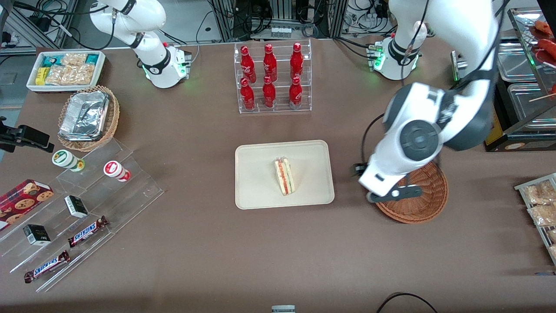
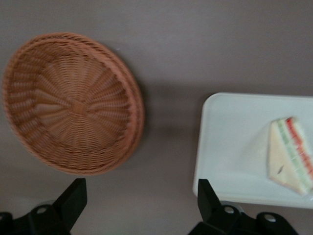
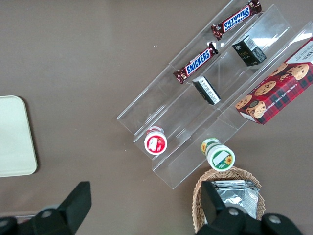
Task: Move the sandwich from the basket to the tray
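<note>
nearest the front camera, bare desk gives plenty of open room. a little farther in, the sandwich stands on edge on the tray, roughly mid-tray and well inside the raised rim on every side, so the placing looks done. the wrist view shows it the same way, striped edge outward, with bare tray between it and the rounded corner.

toward the working arm's end, the basket sits on the desk, apart from the tray with a strip of desk between them; in the wrist view its woven bowl holds nothing. the gripper hangs above that strip, near the basket's rim, its fingers spread wide and gripping nothing.

risks from here seem small: if the arm dropped or swung low, a finger or the forearm could catch the basket's rim and shove it, or clip the tray's edge and jolt the sandwich. lifting straight up first would avoid both.

farther off, the rack of red bottles stands well clear of the tray.
</note>
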